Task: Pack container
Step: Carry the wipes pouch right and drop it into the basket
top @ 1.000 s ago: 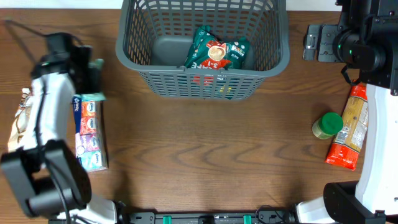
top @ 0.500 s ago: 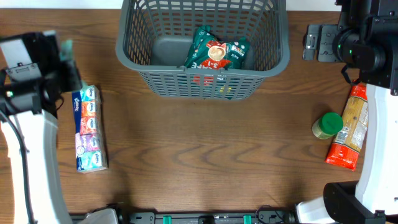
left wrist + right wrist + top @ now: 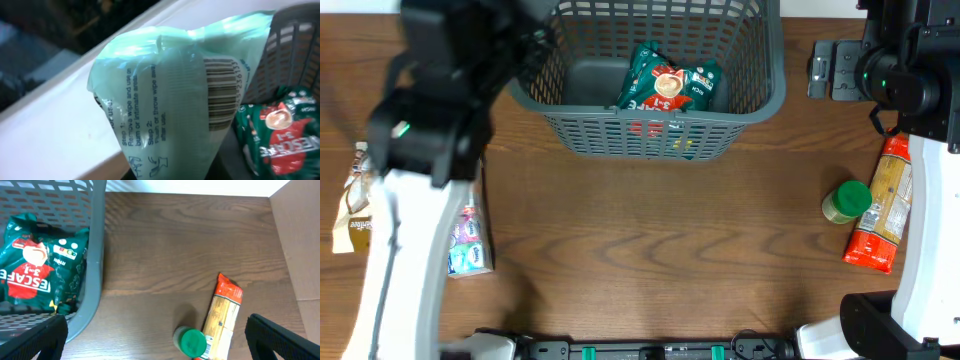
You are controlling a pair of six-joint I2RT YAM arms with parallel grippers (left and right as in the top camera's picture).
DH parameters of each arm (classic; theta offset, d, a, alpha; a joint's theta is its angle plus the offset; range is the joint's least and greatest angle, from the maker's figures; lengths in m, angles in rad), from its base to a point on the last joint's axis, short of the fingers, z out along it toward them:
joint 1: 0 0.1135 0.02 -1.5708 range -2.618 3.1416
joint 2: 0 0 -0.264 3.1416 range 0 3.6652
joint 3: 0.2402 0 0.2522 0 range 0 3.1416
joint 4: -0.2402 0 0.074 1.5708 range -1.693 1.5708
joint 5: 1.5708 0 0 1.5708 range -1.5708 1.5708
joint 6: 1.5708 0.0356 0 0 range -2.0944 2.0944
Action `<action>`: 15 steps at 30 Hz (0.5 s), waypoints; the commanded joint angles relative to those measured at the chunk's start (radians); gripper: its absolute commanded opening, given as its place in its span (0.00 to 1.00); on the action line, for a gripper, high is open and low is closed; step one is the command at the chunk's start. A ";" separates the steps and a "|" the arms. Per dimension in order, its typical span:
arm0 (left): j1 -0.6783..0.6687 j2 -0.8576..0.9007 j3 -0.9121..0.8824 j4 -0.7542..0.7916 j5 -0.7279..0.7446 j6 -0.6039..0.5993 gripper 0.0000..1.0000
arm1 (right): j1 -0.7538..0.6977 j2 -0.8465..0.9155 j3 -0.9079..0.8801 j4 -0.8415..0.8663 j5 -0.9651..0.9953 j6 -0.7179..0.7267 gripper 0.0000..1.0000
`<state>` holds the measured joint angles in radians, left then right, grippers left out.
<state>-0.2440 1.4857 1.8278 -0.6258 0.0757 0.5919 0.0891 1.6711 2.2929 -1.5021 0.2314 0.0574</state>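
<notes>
Brown table (image 3: 640, 230) has the container (image 3: 570, 112) at 12 o'clock. At its 10 o'clock rim the left gripper (image 3: 528, 42) holds a wipes pack (image 3: 165, 100); it could catch there and fall outside. The right gripper (image 3: 156, 325) is wide, empty.

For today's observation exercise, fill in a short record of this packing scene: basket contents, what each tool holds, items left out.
in container: coffee pouch
left tool: shut on wipes pack, by the container's left end
right tool: open, empty
on table: green-lidded jar, pasta packet, tissue multipack, sachet
</notes>
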 commanded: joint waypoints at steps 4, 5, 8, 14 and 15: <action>-0.060 0.215 -0.002 0.073 0.008 0.257 0.06 | -0.011 0.005 -0.003 -0.005 0.004 -0.030 0.99; -0.064 0.244 -0.002 0.085 0.011 0.266 0.06 | -0.011 0.005 -0.003 -0.006 0.004 -0.030 0.99; -0.068 0.319 -0.002 0.094 0.048 0.264 0.06 | -0.011 0.005 -0.003 -0.010 0.003 -0.029 0.99; -0.068 0.467 -0.002 0.065 0.068 0.214 0.06 | -0.011 0.005 -0.003 -0.021 0.004 -0.030 0.99; -0.068 0.487 -0.002 0.055 0.068 0.209 0.06 | -0.011 0.005 -0.003 -0.024 0.003 -0.030 0.99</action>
<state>-0.3115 1.9297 1.8229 -0.5598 0.1215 0.8158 0.0891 1.6711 2.2929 -1.5200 0.2317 0.0406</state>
